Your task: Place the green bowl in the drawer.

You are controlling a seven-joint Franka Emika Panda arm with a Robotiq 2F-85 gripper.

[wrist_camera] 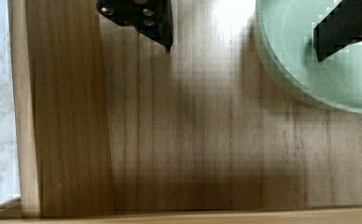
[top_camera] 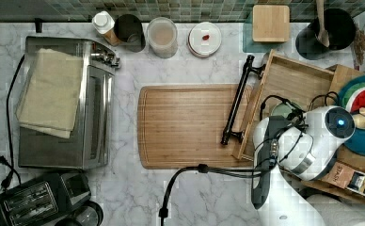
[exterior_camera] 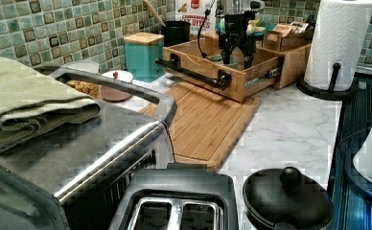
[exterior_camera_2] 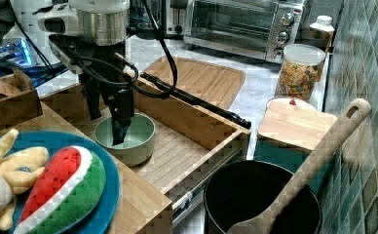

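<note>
Inside the drawer [exterior_camera_2: 187, 151], the green bowl [exterior_camera_2: 137, 139] is seated on the slatted floor. The gripper [wrist_camera: 244, 35] is spread wide: one finger [wrist_camera: 347, 28] is positioned inside the bowl, the other outside its rim; nothing is clamped. Beyond, the black bar handle [exterior_camera_2: 192, 100] is seen over the cutting board [exterior_camera_2: 201, 75].

A folded towel [top_camera: 51, 92] lies on the toaster oven [top_camera: 67, 103] beside a bamboo cutting board [top_camera: 185, 125]

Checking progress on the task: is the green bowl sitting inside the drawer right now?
Yes. In the right view the green bowl rests on the slatted floor of the open drawer.
</note>
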